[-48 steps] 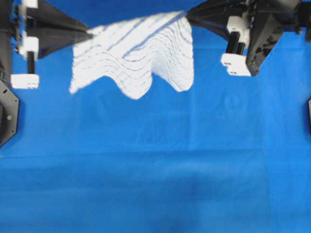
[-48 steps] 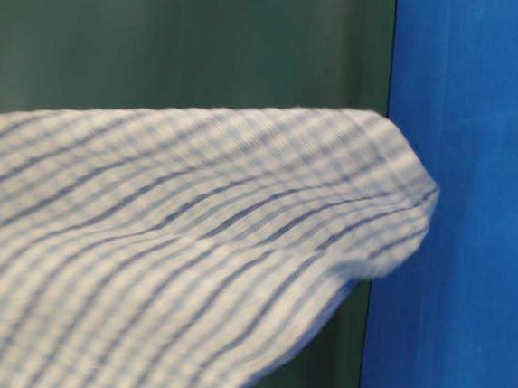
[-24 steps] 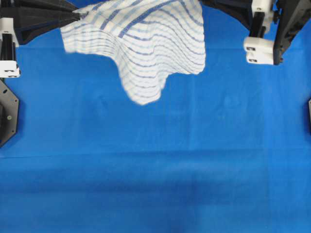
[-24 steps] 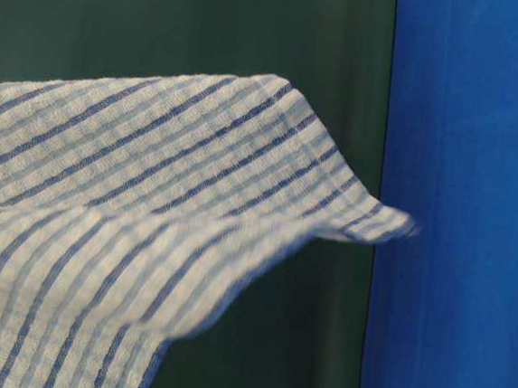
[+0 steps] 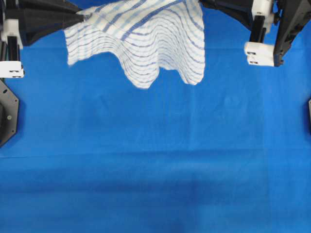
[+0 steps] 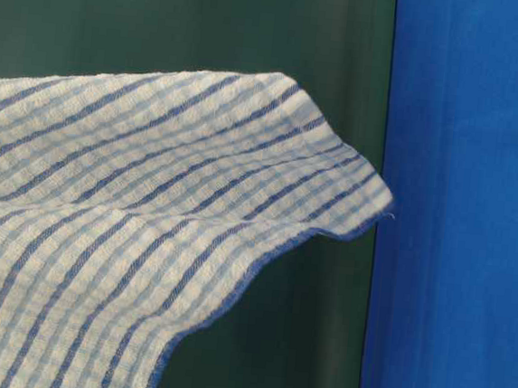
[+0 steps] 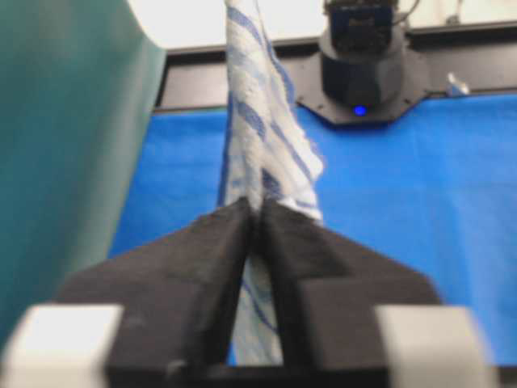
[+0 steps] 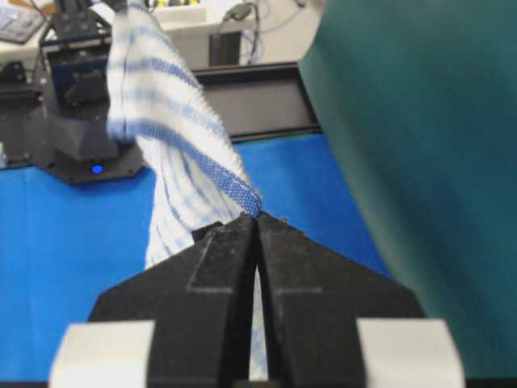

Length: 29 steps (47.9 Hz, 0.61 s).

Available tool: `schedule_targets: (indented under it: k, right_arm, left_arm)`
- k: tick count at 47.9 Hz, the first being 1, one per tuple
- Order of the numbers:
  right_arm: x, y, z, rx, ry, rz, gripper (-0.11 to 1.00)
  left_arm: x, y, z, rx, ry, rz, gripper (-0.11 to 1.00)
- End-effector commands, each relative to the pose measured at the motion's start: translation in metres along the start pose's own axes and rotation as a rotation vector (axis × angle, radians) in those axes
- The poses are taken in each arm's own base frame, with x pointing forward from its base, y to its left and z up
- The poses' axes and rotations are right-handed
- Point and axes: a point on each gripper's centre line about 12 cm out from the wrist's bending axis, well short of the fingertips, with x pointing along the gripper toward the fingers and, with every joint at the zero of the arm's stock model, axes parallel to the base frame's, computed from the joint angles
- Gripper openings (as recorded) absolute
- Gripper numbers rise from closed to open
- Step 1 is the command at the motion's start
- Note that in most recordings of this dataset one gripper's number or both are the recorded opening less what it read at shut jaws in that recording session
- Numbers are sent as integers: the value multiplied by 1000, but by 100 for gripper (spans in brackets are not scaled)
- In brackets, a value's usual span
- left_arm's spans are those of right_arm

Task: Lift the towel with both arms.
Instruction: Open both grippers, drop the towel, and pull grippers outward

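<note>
Towel [image 5: 146, 43] position first: you will find it hanging in the air between the two pincers, clear of the blue sheet [image 5: 155, 160] below, with its free lower edge sagging in two lobes toward you in the overhead view.

Check the left gripper [image 7: 257, 212]. In its wrist view the two black fingers [image 7: 202, 250] stand almost together, with only a narrow slot between them, and the towel's corner runs through that slot and out past the tips. Treat this as a pinch on the cloth, though the slot looks slightly wider than on the other side; you cannot tell from the pictures whether the hold is loosening.

Check the right gripper [image 8: 258, 220]. Its fingers are pressed nearly flat against each other, and the blue-edged hem of the towel emerges directly at the tips. This pinch reads as firm.

Step in hand: the lift itself. Judged from how the cloth hangs free of the sheet, the raise is largely accomplished and you are in the holding phase.

Next move: keep both pincers level with each other and keep the span between them steady, so the upper edge stays taut. Watch the left corner in particular. If the cloth slides outward from between those tips, that side will drop and the towel will swing under the right gripper alone.
</note>
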Motion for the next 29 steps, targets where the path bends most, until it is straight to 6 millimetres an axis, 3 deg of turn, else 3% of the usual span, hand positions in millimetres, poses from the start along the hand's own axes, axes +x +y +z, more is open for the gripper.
schedule_targets:
  k: [1, 9, 13, 24, 29]
  right_arm:
    - [-10, -2, 12, 4, -41, -2, 2]
    - [-10, -3, 11, -1, -36, -4, 52]
    - [-10, -3, 11, 0, -30, -7, 68]
    - [-9, -4, 5, 2, 10, -18, 65]
    - [-6, -5, -8, 7, 74, -33, 65]
  left_arm:
    - [-5, 2, 14, -7, -48, 9, 24]
    - [-7, 3, 15, -27, -60, 12, 75]
    - [-8, 3, 15, -27, -60, 10, 91]
    - [-5, 2, 11, -29, -45, 8, 93]
    - [5, -2, -1, -28, -12, -5, 93]
